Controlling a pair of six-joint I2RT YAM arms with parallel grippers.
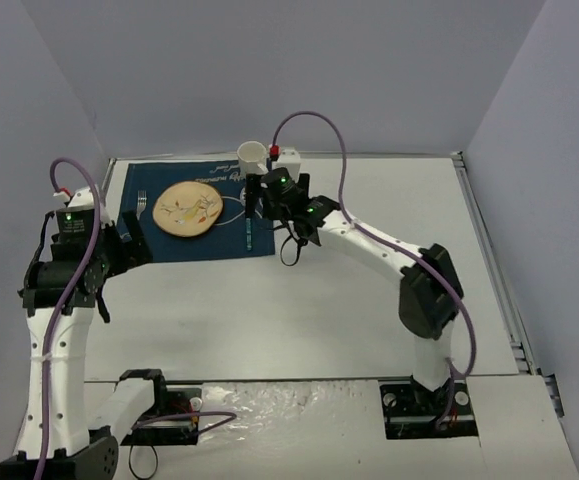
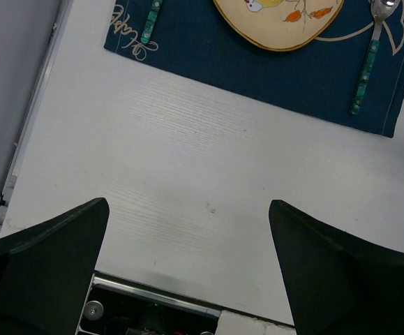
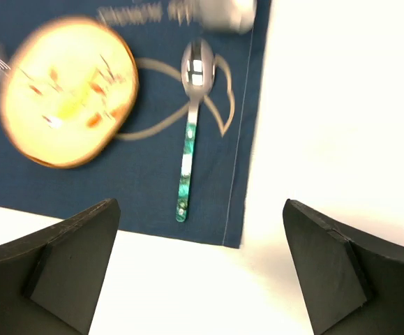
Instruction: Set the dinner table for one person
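The white worktop point(image 1: 369, 290) lies beneath both tools: the right tool point(image 3: 200, 209), jaws wide, hangs over the spoon point(image 3: 191, 132) on the blue mat point(image 1: 184, 245); the left tool point(image 2: 189, 206), equally wide, hovers beside the mat's near edge.

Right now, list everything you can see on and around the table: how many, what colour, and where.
dinner table: one, white, under everything.
cloth mat: one, dark blue, far left part of the table.
plate: one, tan with a painted pattern, middle of the mat.
fork: one, silver with a green handle, on the mat left of the plate.
spoon: one, silver with a green handle, on the mat right of the plate.
cup: one, white, at the mat's far right corner.
left gripper: one, black, open and empty, over bare table beside the mat.
right gripper: one, black, open and empty, above the spoon.
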